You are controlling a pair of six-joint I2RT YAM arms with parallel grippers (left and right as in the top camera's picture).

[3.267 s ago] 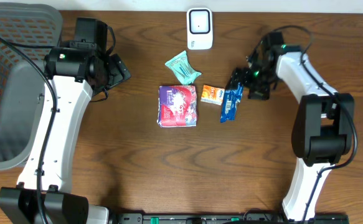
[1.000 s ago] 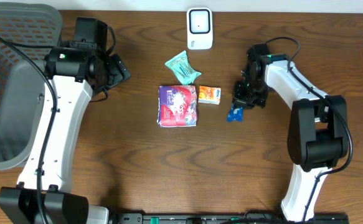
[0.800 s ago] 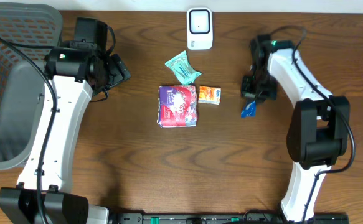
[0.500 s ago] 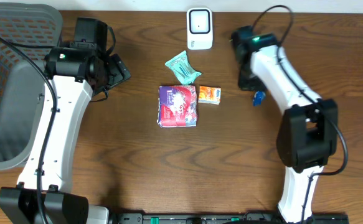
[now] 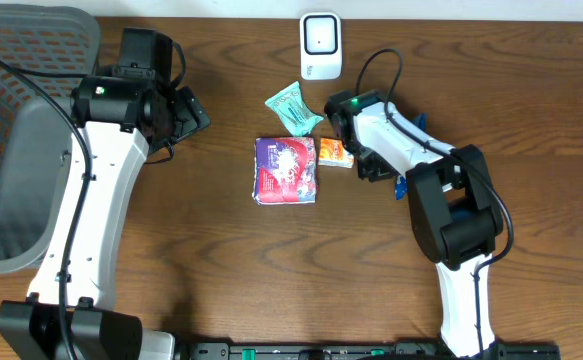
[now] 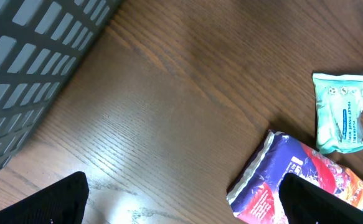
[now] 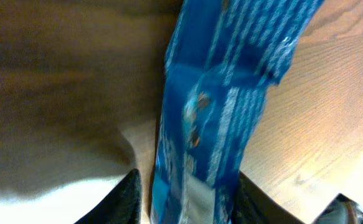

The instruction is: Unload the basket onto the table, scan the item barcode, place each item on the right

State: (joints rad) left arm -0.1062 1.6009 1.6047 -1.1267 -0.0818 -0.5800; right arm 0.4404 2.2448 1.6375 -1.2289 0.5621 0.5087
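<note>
The item is a blue snack packet. In the right wrist view it stands between the fingers of my right gripper. The jaws are slightly parted, with a thin gap at the left finger. From overhead both blue ends of the packet show, one on each side of the right arm, just right of the orange box. The white barcode scanner stands at the table's far edge. My left gripper hangs open over bare wood at the far left, holding nothing.
A green wipes pack and a purple packet lie in the middle; both also show in the left wrist view, wipes pack and purple packet. A grey mesh basket fills the left edge.
My right arm swung from the table's right side leftward toward the orange box, carrying the blue packet along. Its jaws have parted from a tight grip. The left arm stayed still.
</note>
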